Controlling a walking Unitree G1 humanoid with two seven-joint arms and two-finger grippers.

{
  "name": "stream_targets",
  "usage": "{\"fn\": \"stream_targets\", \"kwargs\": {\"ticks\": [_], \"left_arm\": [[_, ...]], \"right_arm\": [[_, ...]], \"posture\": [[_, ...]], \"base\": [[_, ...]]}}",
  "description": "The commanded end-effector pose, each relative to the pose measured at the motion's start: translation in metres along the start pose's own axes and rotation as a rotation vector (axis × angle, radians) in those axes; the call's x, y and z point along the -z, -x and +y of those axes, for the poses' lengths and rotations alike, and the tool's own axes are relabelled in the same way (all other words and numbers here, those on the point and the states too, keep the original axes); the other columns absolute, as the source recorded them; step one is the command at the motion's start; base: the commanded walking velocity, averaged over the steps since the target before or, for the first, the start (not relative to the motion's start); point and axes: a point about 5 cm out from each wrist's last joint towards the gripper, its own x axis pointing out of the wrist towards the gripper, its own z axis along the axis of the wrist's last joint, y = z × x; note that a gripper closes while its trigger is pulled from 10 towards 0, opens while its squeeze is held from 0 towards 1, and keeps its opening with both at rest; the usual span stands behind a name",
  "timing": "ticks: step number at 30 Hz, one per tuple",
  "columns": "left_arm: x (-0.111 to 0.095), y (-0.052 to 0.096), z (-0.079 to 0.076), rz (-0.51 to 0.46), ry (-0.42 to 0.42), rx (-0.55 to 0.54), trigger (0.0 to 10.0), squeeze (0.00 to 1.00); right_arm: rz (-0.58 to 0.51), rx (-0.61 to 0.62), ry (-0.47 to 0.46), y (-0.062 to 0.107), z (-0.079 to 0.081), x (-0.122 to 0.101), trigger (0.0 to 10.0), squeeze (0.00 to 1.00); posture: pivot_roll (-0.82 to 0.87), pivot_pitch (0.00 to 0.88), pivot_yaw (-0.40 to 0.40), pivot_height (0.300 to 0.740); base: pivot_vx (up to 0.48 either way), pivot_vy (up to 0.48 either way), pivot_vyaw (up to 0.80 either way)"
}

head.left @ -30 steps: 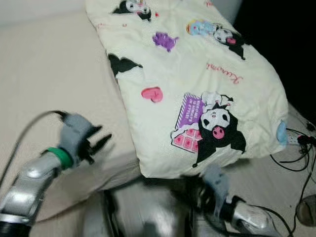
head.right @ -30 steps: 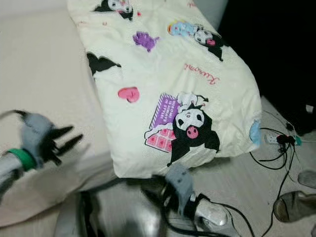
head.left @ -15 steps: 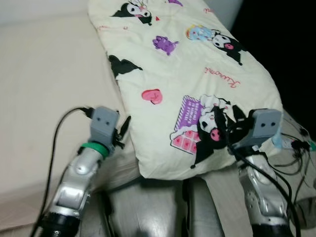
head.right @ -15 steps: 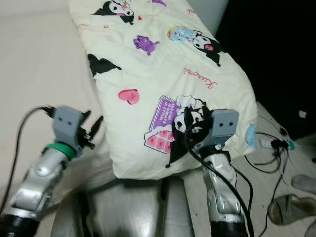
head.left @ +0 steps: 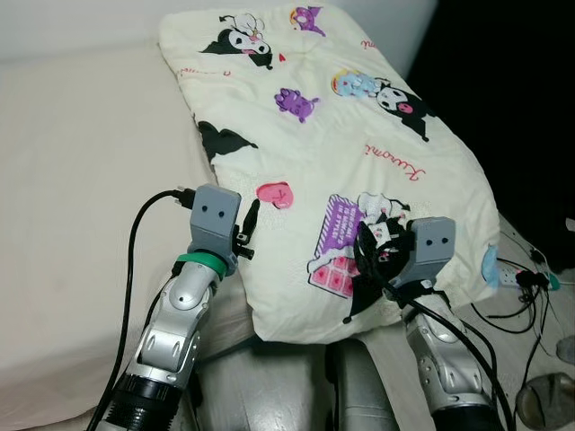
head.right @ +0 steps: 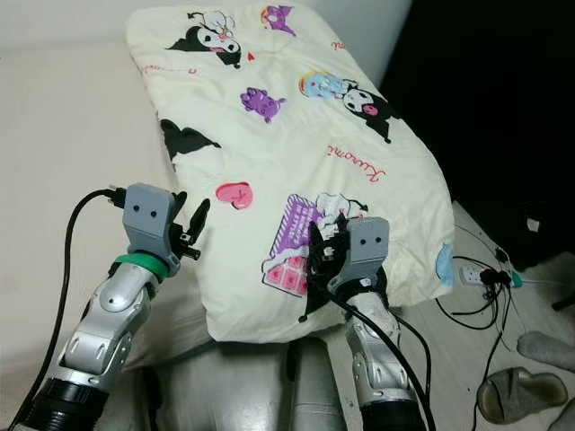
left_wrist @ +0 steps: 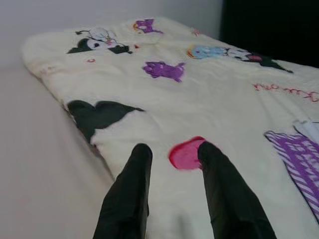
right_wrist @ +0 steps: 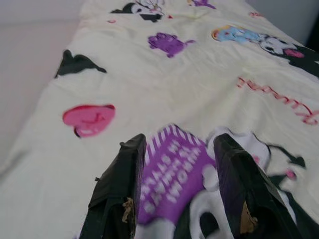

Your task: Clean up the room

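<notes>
Eye views: a folded quilt (head.left: pixel 341 153) lies on the bed (head.left: pixel 81 180), its near edge overhanging. Bare mattress spreads left; cables (head.left: pixel 526 296) clutter the floor right. Left wrist view: left end effector (left_wrist: pixel 172 154) open at the quilt's left edge. Right wrist view: right end effector (right_wrist: pixel 179 149) open over the near print.

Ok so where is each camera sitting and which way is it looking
Left eye view: on the head, looking forward and down at the quilt on the bed; both silver arms show, left gripper, right gripper.
Right eye view: same head, same scene.
Left wrist view: on the left wrist, looking along its open fingers over the quilt's edge.
Right wrist view: on the right wrist, along its open fingers over the purple print.
Both wrist views share the pink heart.
</notes>
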Motion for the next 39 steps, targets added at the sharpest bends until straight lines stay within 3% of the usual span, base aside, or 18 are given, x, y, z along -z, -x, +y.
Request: {"fn": "stream_targets", "kwargs": {"ticks": [1, 26, 39], "left_arm": [[0.005, 0.001, 0.000, 0.013, -0.010, -0.005, 10.0, 0.00], [0.003, -0.008, -0.009, -0.005, -0.006, 0.061, 10.0, 0.00], [0.003, -0.009, -0.012, -0.009, -0.006, 0.077, 10.0, 0.00]], "right_arm": [[0.013, -0.002, 0.000, 0.002, 0.000, 0.005, 10.0, 0.00], [0.010, 0.018, 0.020, 0.002, -0.005, 0.015, 10.0, 0.00], [0.010, 0.019, 0.016, 0.002, -0.003, 0.017, 10.0, 0.00]], "posture": [[-0.09, 0.019, -0.001, 0.608], [-0.11, 0.013, 0.021, 0.705], [-0.11, 0.008, 0.024, 0.705]], "base": [[0.000, 0.000, 0.00], [0.000, 0.000, 0.00], [0.000, 0.000, 0.00]]}}
